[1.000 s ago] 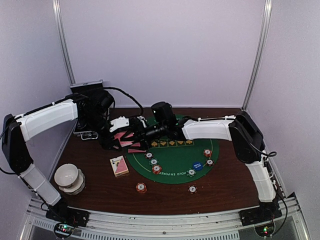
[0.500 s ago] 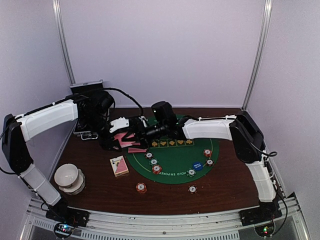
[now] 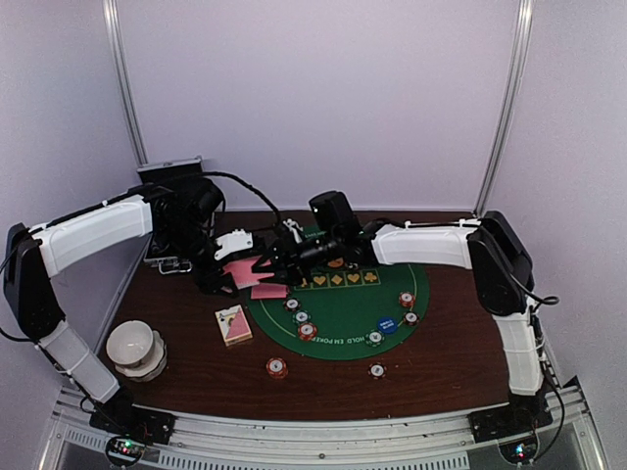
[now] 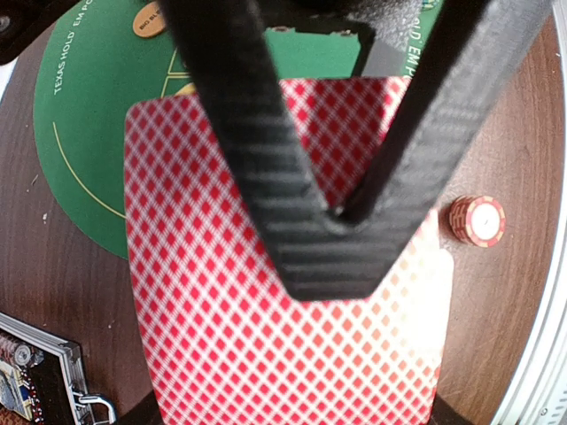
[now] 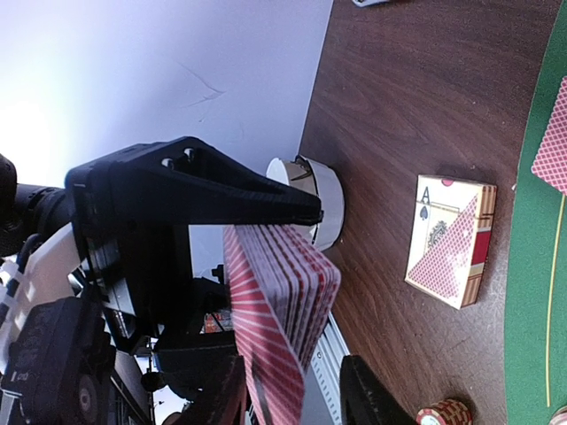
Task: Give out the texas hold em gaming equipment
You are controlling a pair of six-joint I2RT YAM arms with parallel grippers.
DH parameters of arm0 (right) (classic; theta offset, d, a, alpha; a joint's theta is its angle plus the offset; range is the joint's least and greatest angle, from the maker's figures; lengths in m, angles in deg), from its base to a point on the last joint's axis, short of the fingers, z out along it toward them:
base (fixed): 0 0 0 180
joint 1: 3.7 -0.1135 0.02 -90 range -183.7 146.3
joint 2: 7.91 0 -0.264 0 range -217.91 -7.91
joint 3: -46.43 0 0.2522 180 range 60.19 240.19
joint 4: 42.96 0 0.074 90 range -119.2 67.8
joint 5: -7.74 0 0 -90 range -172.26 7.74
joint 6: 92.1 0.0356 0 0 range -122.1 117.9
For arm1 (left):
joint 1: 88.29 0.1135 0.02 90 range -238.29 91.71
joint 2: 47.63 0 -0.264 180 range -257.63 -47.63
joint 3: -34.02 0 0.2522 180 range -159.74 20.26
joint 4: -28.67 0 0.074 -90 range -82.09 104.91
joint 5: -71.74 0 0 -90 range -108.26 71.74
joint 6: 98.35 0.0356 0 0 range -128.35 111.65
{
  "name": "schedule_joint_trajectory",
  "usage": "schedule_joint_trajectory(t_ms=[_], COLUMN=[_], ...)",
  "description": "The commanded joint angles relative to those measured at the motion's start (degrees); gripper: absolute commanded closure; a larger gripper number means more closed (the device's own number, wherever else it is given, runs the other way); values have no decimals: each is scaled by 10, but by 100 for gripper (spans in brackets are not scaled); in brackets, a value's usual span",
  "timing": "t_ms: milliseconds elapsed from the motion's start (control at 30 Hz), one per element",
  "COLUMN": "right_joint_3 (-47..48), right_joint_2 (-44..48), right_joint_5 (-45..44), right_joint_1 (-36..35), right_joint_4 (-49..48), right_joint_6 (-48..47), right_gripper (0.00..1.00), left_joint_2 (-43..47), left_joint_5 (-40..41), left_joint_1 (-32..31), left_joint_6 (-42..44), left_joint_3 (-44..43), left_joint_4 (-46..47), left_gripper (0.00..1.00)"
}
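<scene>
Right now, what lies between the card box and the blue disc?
In the top view, three chips in a short row on the green mat lie between the card box and the blue disc. The rest of the stretch is bare but for one more chip right by the disc.

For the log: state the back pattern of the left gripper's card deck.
Red-white diamond lattice on the card deck in the left gripper; clearest in left wrist view.

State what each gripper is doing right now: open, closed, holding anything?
Left gripper: closed on the deck of pink-backed cards.
Right gripper: open, straddling the deck's edge without clamping it.
</scene>
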Motion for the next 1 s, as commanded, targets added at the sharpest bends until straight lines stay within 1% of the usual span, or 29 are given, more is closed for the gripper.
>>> schedule_joint_trajectory(t_ms=[0, 67, 133, 333, 433, 500, 600, 667, 800, 967], right_joint_3=[-30, -40, -44, -44, -43, -43, -45, -47, -31, 31], right_joint_2=[46, 54, 61, 61, 61, 62, 70, 77, 84, 57], right_joint_5=[5, 6, 5, 9, 14, 17, 16, 18, 10, -25], right_joint_1=[3, 5, 7, 9, 11, 15, 35, 61, 118, 180], right_joint_4=[-37, -49, -44, -34, -35, -28, 3, 26, 124, 249], right_joint_6=[20, 26, 22, 23, 27, 24, 3, -14, -79, -167], right_gripper=[60, 61, 65, 87, 94, 100, 100, 100, 100, 100], left_joint_2=[15, 15, 15, 11, 9, 9, 11, 13, 17, 23], left_joint_5=[-7, -5, -4, 4, 11, 14, 19, 22, 30, 26], left_joint_1=[3, 3, 3, 3, 4, 4, 3, 4, 4, 4], left_joint_6=[6, 7, 7, 8, 8, 9, 10, 11, 14, 13], left_joint_3=[3, 5, 6, 5, 6, 7, 7, 9, 14, 16], left_joint_4=[12, 12, 12, 12, 12, 12, 12, 12, 12, 12], left_gripper=[100, 100, 100, 100, 100, 100, 100, 100, 100, 100])
